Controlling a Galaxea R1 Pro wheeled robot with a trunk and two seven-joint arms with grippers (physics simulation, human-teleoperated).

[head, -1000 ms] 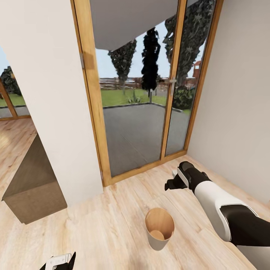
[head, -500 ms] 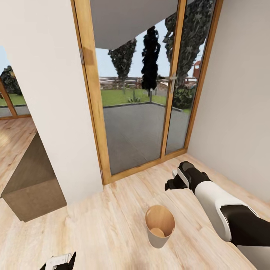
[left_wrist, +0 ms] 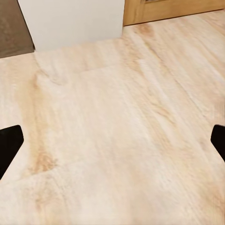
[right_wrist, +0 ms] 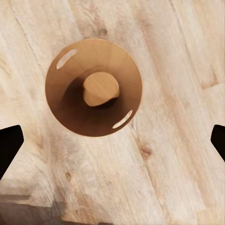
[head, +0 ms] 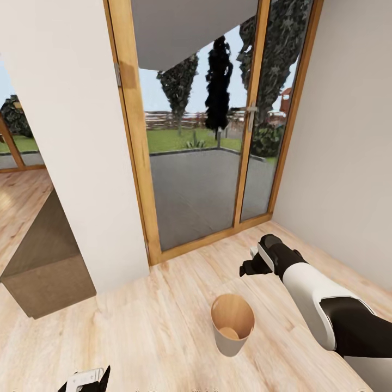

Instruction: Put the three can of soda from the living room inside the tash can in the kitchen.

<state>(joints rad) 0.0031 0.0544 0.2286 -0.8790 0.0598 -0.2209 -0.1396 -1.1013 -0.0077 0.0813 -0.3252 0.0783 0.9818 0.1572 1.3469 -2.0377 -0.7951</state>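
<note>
The tash can [head: 229, 344] stands upright on the light wood floor, grey outside and tan wood inside. In the right wrist view I look straight down into the tash can [right_wrist: 70, 110]; only its bare round bottom shows. My right gripper [head: 249, 268] hangs open above the floor just behind it, with nothing between the wide-apart fingertips [right_wrist: 10, 140]. My left gripper [head: 85, 380] sits low at the near left, open over bare floor, as the left wrist view's fingertips [left_wrist: 9, 143] show. The cans of soda are out of view.
Wood-framed glass doors [head: 201, 136] rise straight ahead, with a terrace and trees outside. A white wall pillar [head: 71, 136] stands to the left, with a brown low block [head: 49, 267] beside it. A plain wall [head: 348, 136] closes the right side.
The whole picture has shifted slightly, so the camera moved. Both arms keep the same pose and both grippers stay open.
</note>
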